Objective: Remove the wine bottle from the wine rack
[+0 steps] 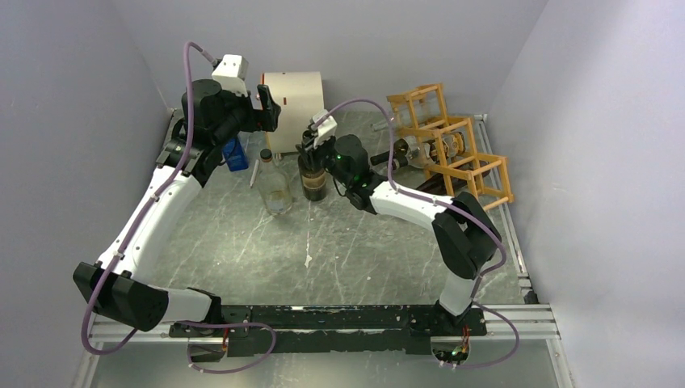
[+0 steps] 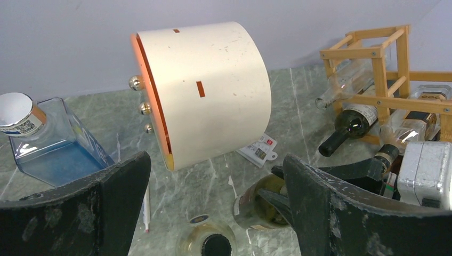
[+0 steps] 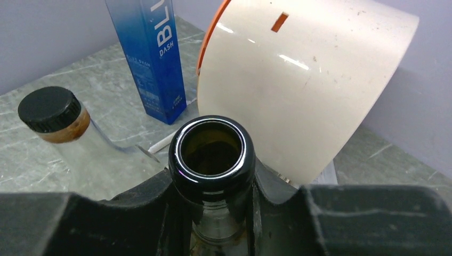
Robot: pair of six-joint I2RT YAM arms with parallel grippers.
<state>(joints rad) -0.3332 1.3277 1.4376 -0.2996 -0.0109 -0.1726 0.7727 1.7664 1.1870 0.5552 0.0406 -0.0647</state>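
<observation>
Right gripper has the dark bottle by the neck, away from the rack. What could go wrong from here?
The right gripper clamps the dark wine bottle only at its smooth neck, so it may slip or swing. The clear bottle stands close beside it; a sideways move could topple that. The mouth is uncorked, so tilting might spill anything inside.

Jaws clasp the uncapped wine bottle (image 3: 212, 178).
</observation>
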